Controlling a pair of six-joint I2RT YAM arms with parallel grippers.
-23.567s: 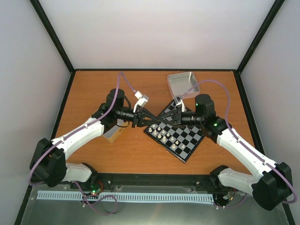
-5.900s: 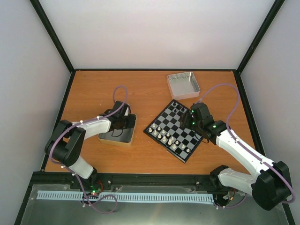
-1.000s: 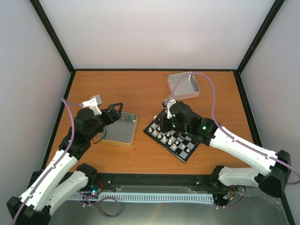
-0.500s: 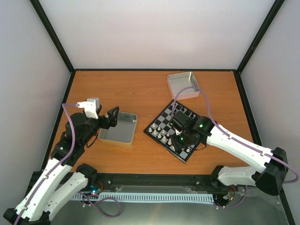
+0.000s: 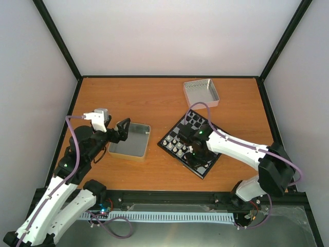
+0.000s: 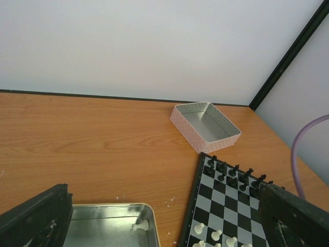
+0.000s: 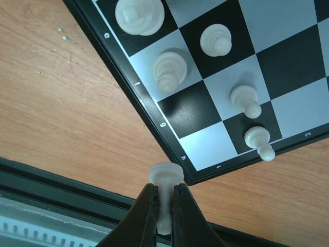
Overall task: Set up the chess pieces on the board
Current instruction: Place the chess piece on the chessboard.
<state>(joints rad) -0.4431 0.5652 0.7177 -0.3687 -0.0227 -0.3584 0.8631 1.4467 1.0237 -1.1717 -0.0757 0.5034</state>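
Observation:
The board lies right of centre, turned diamond-wise. My right gripper is shut on a cream-white chess piece, held just off the board's near corner. Several white pieces stand on the squares beside it, and black pieces fill the far rows. My left gripper hangs open above the near silver tray, nothing between its fingers. One white piece lies on its side in that tray's corner. From above, the left gripper is at the tray's left end and the right gripper is over the board.
A second, patterned metal tray stands at the back, beyond the board. The black frame rail runs along the table's near edge, close below the held piece. Bare wood lies between the two trays.
My right gripper has shifted only slightly over the board's near part, carrying the white piece. My left gripper has stayed in place at the tray's left end, still open.

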